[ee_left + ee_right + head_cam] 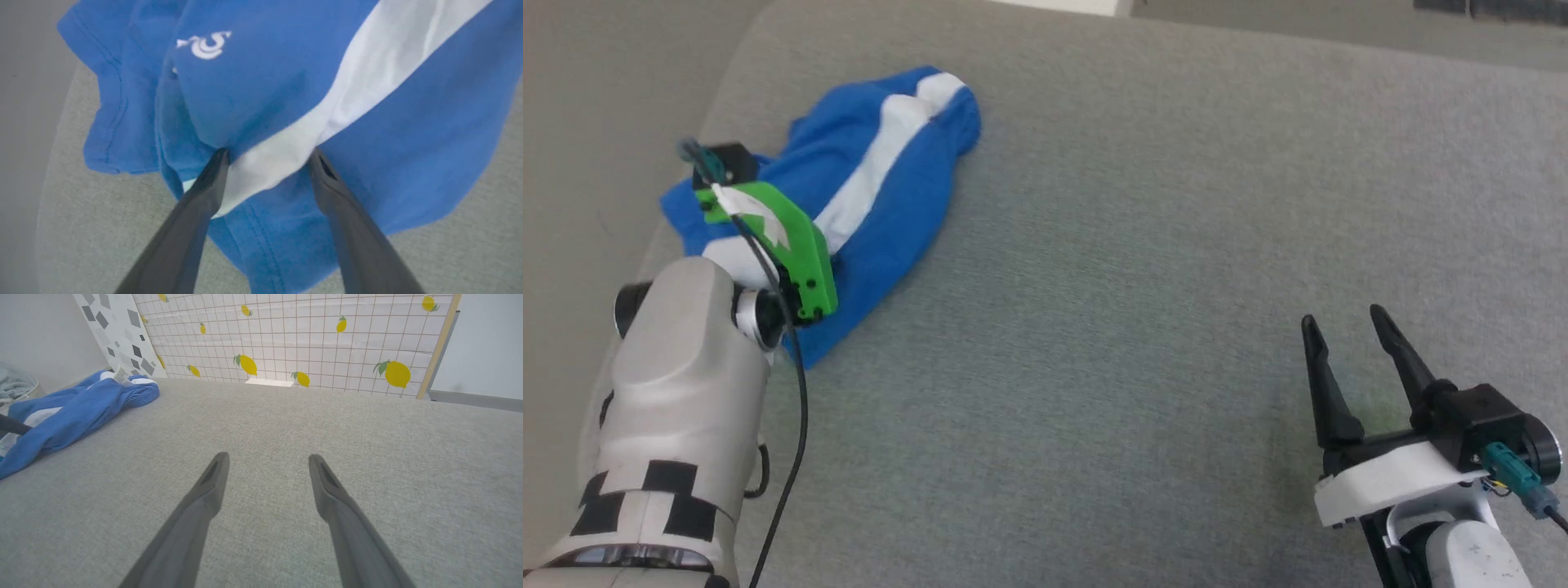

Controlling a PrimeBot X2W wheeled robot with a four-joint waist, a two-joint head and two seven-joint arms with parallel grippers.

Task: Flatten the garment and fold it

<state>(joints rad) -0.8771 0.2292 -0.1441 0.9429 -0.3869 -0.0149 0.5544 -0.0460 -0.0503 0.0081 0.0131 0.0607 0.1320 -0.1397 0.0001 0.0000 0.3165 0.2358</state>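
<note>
- Garment (890, 188): bright blue shorts, lying crumpled at the far-left part of the grey fabric-covered surface (1135, 327), close to its left edge. Not flattened, not folded.
- A wide white stripe (874, 175) runs diagonally along the top of the heap in the head view.
- Left wrist view: a small white logo (205, 45) faces up on a blue panel. A hemmed leg edge is bunched at the upper left, with several layers overlapping.
- Left end effector (267, 157): fingers spread apart, with the tips right at the fabric on either side of the white stripe. The near hem of the shorts sits between the fingers. Nothing is pinched. I can't tell whether the tips press into the cloth or only touch it.
- In the head view, the left arm's green wrist bracket (792, 237) sits over the near-left part of the shorts and hides the fingers.
- Right end effector (1341, 317): fingers spread, holding nothing, at the lower right over bare grey surface, well apart from the shorts.
- Right wrist view: the shorts are a low heap at the far left, with a small white tag (121, 374) sticking up at the far end. A lemon-print grid wall (327, 330) is behind the surface.
</note>
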